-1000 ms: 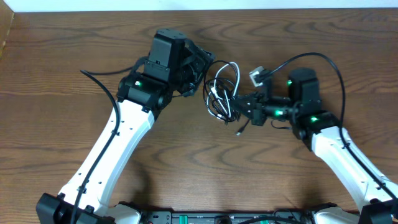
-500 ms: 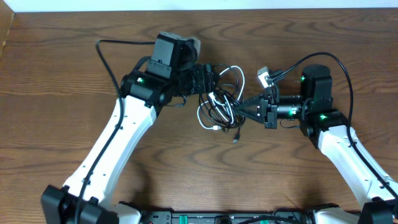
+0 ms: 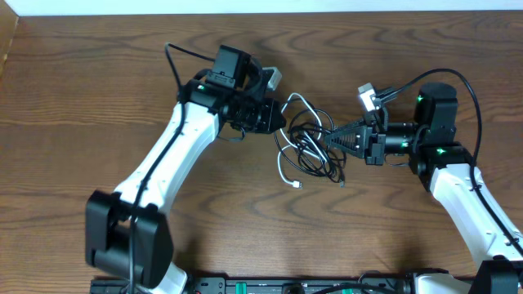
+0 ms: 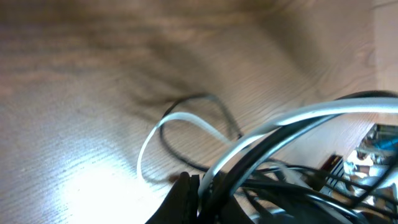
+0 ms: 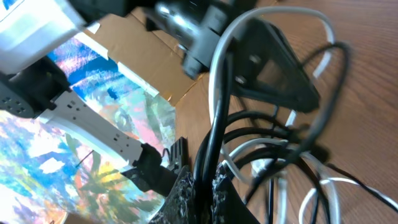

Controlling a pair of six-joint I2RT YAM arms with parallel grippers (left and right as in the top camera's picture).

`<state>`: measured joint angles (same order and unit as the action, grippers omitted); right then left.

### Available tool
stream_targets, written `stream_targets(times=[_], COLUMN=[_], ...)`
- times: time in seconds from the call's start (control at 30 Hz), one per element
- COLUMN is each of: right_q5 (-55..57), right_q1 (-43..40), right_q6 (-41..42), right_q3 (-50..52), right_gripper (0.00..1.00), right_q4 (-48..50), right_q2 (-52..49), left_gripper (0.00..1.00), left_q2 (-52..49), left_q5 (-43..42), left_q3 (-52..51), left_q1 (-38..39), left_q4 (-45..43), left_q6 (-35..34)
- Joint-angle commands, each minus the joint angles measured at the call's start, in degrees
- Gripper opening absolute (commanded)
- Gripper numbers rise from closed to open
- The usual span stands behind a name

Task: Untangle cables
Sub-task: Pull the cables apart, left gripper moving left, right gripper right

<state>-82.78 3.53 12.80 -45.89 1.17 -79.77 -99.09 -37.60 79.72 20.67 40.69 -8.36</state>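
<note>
Two cables, a black cable (image 3: pixel 327 163) and a white cable (image 3: pixel 281 167), form one tangle (image 3: pixel 309 147) held above the wooden table (image 3: pixel 98 98). At the tangle's left edge the left gripper (image 3: pixel 282 117) is pressed together on white and black strands. At the tangle's right edge the right gripper (image 3: pixel 331 140) pinches the black cable, which rises between its fingertips (image 5: pixel 183 186).

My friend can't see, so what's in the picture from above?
The left gripper and right gripper are each shut on a tangle of black and white cables, held between them over a wooden table.
</note>
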Motion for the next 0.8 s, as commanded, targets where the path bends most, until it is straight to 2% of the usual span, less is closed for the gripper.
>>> stream_targets(times=[0.0,0.1,0.3,0.47,0.77], right_q5=[-3.1,-3.1,-1.4,6.4,19.6], right_q1=[-1.3,-1.9,-2.2,-4.2,-12.0], right_q6=[-0.4,-0.3,0.3,2.2,1.6], right_q3=[0.2,0.2,0.3,0.3,0.3], right_gripper=[0.01,0.01,0.01,0.01,0.01], right_q4=[0.1,-0.2,-0.5,-3.5,-14.8], right_q2=[0.0,0.0,0.0,0.0,0.0], left_gripper=[0.08,0.08,0.08,0.07,0.07], left_q2=[-3.1,-4.3,-4.7,-4.7,-4.7], left_q5=[-1.5,-1.4,-0.2,19.4,25.7], left_q3=[0.3,0.3,0.3,0.3,0.2], left_q1=[-0.4,-0.4,-0.3,-2.2,-8.6], left_q4=[1.4,3.6,5.5,7.6,10.6], left_q6=[3.2,5.9,6.7,-6.0,-12.4])
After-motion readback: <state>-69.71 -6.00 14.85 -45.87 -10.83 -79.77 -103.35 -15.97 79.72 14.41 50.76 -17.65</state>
